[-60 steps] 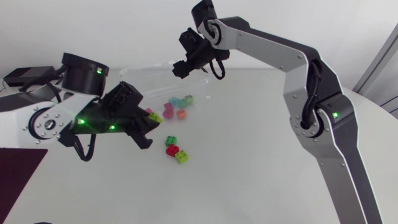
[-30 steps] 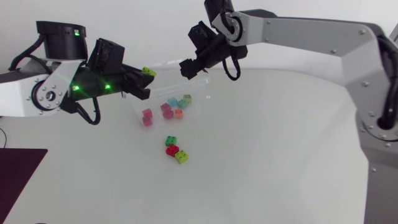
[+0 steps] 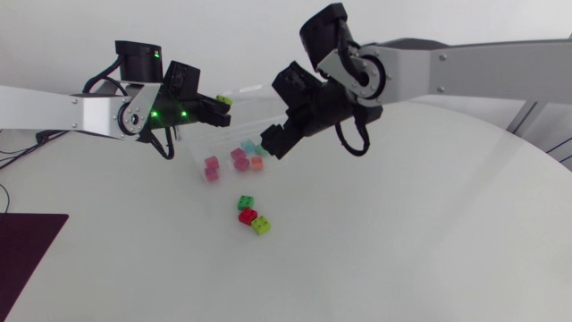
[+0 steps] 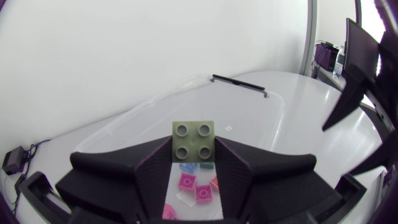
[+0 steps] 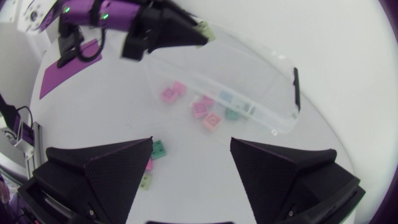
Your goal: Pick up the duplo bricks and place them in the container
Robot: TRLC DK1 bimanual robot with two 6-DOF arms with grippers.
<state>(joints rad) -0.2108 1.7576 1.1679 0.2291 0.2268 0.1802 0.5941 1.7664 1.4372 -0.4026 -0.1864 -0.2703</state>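
From overhead, my left hand point(image 3: 217, 105) is clamped on a lime-green four-stud duplo brick point(image 3: 223, 100) and holds it in the air over one end of the clear plastic container point(image 3: 261, 109). Several small pink, orange and teal bricks point(image 3: 239, 157) lie inside the container. My right hand point(image 3: 273, 145) hangs above the container's other side with nothing in it. On the white tabletop point(image 3: 402, 233), outside the container but near it, a green brick point(image 3: 245, 204), a red brick point(image 3: 248, 216) and a yellow-green brick point(image 3: 261, 225) lie bunched together, touching. In the left wrist view the lime-green brick sits studs toward the camera, pinched from both sides between the two black fingers. Directly beneath it are the container's floor and the coloured bricks, with a black latch point(image 4: 239, 83) at the far rim. In the right wrist view the right hand's fingers stand wide apart. The container lies ahead of them and the three loose bricks are just beside one finger. The left hand shows beyond, holding its brick over the container's far end.
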